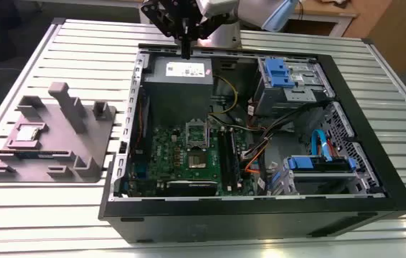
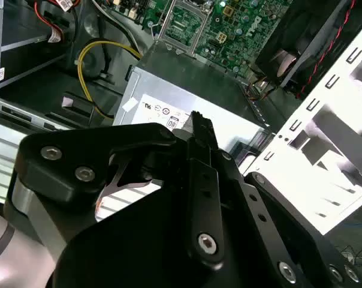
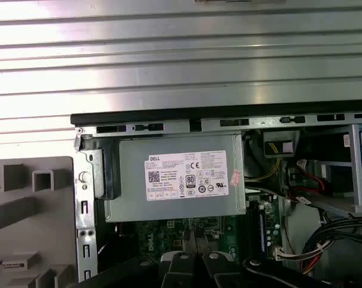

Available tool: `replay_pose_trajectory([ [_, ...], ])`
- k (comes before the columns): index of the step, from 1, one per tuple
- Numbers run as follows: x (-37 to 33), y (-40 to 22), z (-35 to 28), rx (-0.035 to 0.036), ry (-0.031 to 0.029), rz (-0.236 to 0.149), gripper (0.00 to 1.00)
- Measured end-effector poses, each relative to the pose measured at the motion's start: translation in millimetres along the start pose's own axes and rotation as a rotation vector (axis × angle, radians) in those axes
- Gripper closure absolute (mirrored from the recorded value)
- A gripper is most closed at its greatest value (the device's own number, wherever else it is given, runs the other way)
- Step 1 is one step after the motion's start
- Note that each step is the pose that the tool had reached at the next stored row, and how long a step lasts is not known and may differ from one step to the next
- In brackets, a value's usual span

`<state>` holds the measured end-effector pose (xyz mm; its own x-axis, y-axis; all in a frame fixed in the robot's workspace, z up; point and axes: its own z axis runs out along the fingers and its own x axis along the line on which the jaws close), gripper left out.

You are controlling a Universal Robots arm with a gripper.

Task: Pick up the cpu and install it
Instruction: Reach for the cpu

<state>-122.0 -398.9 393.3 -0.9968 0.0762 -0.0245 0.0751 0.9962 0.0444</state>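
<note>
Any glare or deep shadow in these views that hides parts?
Exterior view: glare streaks the slatted table, while the computer case interior sits dim. Second wrist view: the slotted metal panel is blown out, the gripper near-black. First wrist view: bright bands wash out the table.

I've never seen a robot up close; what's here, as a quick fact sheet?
Claw: black robot claw, shut, holding nothing, over the grey metal power supply box
CPU: small silvery square chip, lying in the grey plastic holder at the exterior view's left
Case: open black computer case, green motherboard inside
Table: silver slatted metal table under everything
</note>
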Motion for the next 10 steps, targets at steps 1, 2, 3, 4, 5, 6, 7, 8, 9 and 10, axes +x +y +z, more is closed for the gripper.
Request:
replay_pose_trajectory([
  [1,0.0,0.0,0.0,0.0001,0.0,0.0,0.89],
  [2,0.0,0.0,0.0,0.0,0.0,0.0,0.89],
  [3,0.0,0.0,0.0,0.0001,0.0,0.0,0.89],
  [4,0.1,0.0,0.0,0.0,0.0,0.0,0.89],
  [5,0.2,0.0,0.0,0.0001,0.0,0.0,0.89],
  [6,0.4,0.0,0.0,0.0001,0.0,0.0,0.89],
  [7,0.9,-0.1,-0.1,0.0001,0.0,0.0,0.89],
  [8,1.3,-0.1,0.0,0.0,0.0,0.0,0.89],
  [9,1.8,-0.1,0.0,0.0,0.0,0.0,0.89],
  [10,2.4,-0.2,-0.1,0.0,0.0,0.0,0.89],
])
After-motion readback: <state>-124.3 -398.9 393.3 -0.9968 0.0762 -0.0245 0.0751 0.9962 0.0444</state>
